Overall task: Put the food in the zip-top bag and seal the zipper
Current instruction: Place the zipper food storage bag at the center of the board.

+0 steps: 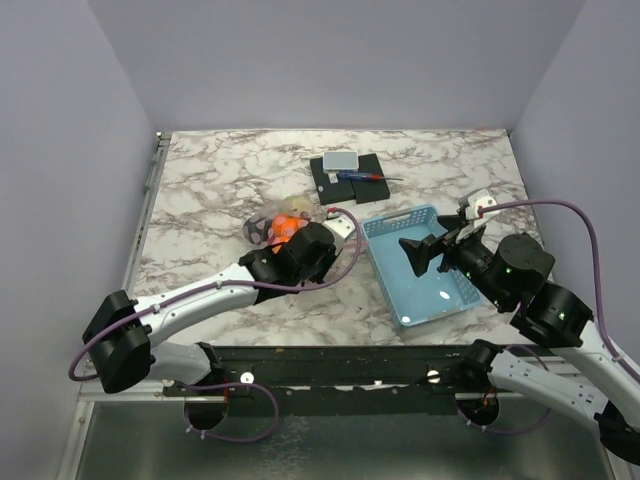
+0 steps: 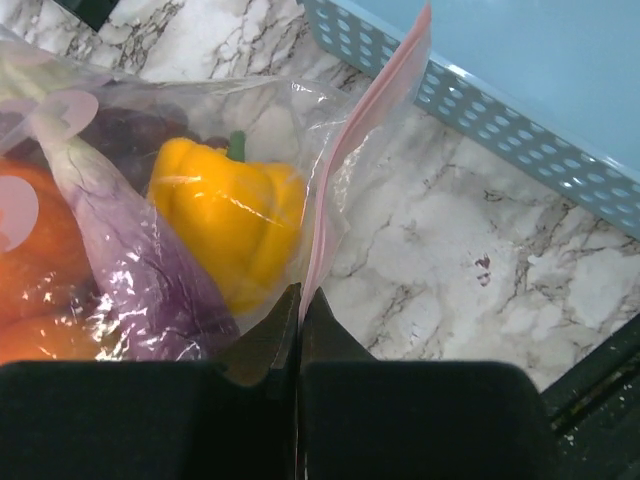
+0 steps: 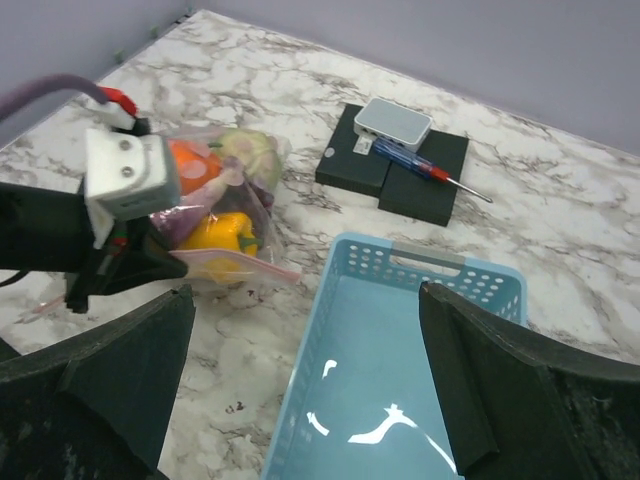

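A marble counter (image 1: 220, 170) seen from above. A clear bag (image 1: 275, 228) lies at the centre of the frame, flat on its side. It is packed with toy food: a yellow pepper (image 2: 225, 215), a purple eggplant (image 2: 130, 280) and an orange piece (image 2: 30, 270) show through the plastic.

The bag's long axis runs from the upper left, where its closed end sits, toward the lower right, where its mouth faces a light-blue basket (image 1: 430, 300). In the left wrist view the pink zipper (image 2: 370, 110) runs as a straight strip from the bottom centre up to the upper right. Its far end reaches toward the basket's wall.

The left claw (image 2: 300, 300) is pinched tight on the near end of the zipper, with the strip between its fingers. The right claw (image 3: 305, 300) is spread wide and holds nothing. It hangs over the basket at the right of the frame.

A narrow band of bare counter separates the bag's mouth from the basket. More open counter lies left of the bag and above it. Black boxes (image 1: 325, 185) with a screwdriver (image 1: 365, 176) sit just above the basket, in the upper centre.
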Controlling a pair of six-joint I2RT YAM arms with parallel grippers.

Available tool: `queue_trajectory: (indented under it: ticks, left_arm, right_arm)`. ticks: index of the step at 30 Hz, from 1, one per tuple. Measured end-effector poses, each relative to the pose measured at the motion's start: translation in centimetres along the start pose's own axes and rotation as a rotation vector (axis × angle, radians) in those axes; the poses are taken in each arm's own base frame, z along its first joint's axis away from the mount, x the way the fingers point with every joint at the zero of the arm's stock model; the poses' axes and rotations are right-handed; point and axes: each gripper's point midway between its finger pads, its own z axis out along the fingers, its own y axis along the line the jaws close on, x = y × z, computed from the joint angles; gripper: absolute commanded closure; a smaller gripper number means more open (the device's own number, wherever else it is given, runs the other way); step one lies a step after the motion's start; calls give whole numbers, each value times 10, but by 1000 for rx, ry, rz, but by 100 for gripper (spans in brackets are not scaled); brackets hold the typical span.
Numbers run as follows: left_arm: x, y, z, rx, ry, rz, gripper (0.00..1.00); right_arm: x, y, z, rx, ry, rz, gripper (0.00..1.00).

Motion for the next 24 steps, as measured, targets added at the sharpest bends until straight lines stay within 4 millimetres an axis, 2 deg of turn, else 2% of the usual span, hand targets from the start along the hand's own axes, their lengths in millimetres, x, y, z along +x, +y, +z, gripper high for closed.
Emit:
queue_trajectory:
  ticks: [10,13,17,21,24]
  left_arm:
    - [22,-14,-21,37,-11,-117,100]
    - [31,-19,-23,54,0,-147,87]
    - [44,-28,-25,83,21,-181,60]
    - [50,-38,-31,120,31,-217,41]
    - [47,-44,-35,145,19,-242,32]
  right_arm:
    - [15,-22,-3,136,10,64,0]
    - [22,-23,-1,151,22,81,0]
    - [32,-22,2,157,44,98,0]
    - [41,-21,5,160,68,106,0]
    - [47,-19,8,162,86,110,0]
